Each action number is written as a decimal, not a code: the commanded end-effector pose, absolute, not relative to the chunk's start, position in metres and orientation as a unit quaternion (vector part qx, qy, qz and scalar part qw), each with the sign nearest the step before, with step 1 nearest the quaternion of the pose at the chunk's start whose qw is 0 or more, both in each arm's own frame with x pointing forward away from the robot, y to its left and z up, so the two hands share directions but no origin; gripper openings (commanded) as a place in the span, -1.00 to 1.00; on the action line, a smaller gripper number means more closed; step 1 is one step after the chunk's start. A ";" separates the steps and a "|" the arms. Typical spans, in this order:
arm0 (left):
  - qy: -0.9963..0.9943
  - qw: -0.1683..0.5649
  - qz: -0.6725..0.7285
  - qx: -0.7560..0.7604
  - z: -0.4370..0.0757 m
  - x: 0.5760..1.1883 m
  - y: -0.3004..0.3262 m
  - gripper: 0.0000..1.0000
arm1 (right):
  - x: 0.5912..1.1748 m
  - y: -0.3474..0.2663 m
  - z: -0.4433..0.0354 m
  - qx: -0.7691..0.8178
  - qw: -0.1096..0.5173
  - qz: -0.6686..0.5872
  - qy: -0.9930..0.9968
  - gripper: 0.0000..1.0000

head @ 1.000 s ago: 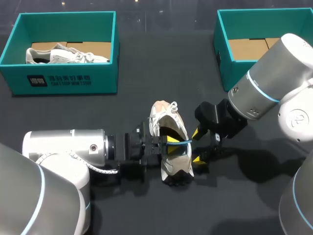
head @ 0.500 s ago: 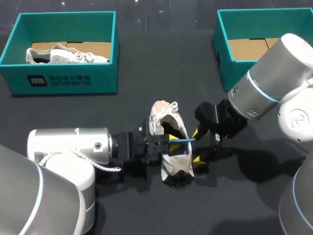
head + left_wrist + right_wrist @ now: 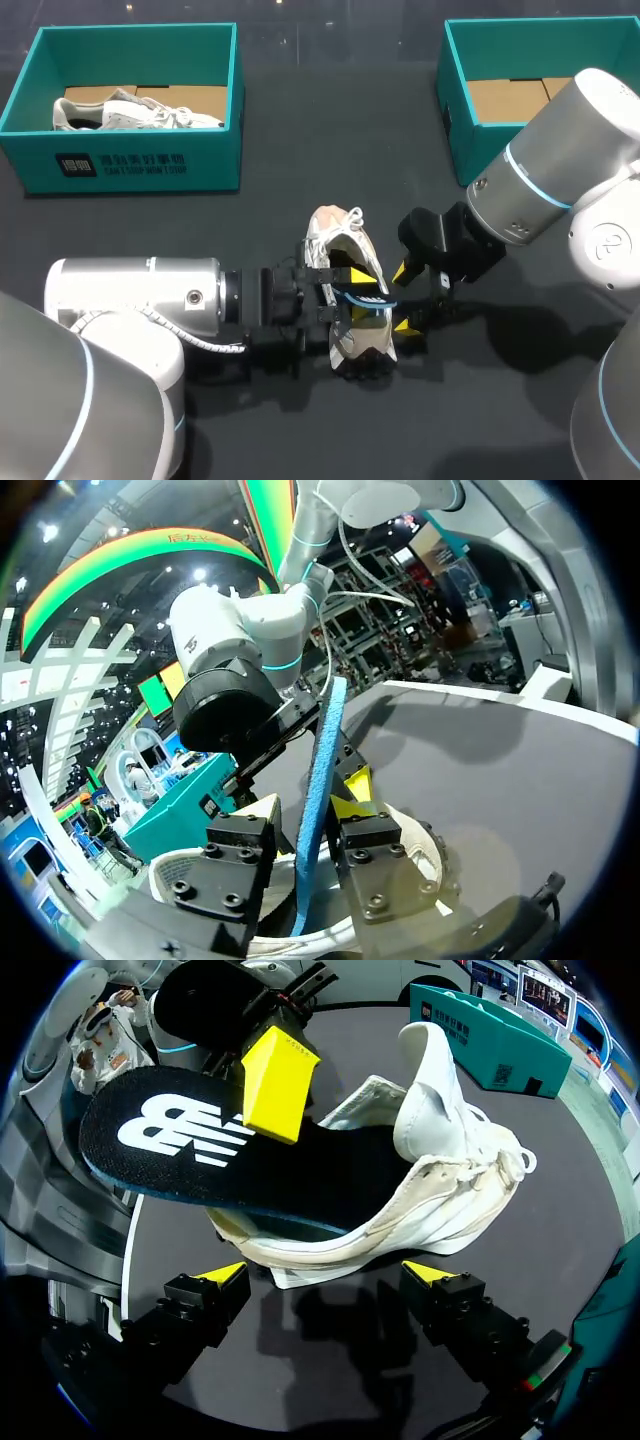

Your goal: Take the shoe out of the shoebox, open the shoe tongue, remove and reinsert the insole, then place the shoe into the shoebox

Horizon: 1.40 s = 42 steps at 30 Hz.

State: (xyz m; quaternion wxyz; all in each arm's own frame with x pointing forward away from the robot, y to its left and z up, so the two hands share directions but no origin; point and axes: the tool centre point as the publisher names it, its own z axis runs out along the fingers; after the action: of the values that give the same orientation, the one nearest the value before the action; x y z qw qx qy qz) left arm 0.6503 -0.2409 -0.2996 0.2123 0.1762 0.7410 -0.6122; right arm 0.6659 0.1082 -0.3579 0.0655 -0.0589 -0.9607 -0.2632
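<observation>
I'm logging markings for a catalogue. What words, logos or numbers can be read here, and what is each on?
On the insole: a white stylised logo, no plain words.
On the left shoebox, front wall: a black label block with white characters and lines of dark print, too small to read.
On the right shoebox and the shoe: no print visible.

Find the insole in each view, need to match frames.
Head view: insole, mid-table, across the white shoe's opening.
Left wrist view: edge-on blue strip held in the left hand.
Right wrist view: black sheet sticking out of the shoe, ahead of the right hand.
Shared landmark: the white shoe.
</observation>
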 end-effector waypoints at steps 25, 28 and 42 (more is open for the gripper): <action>0.765 0.230 -0.585 0.137 -0.345 0.688 -0.238 -1.00 | 0.665 0.109 -0.359 -0.060 0.064 -0.262 -0.961 1.00; 0.760 0.226 -0.593 0.140 -0.337 0.682 -0.236 -0.71 | 0.665 0.109 -0.359 -0.060 0.064 -0.262 -0.961 1.00; 0.737 0.219 -0.616 0.172 -0.303 0.653 -0.239 -1.00 | 0.665 0.109 -0.359 -0.060 0.064 -0.262 -0.961 1.00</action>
State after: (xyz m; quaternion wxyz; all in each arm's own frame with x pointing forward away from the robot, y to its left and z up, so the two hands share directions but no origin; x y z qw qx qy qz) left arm 0.6582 -0.2432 -0.3047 0.2154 0.1723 0.7356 -0.6187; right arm 0.6659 0.1083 -0.3579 0.0655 -0.0589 -0.9607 -0.2632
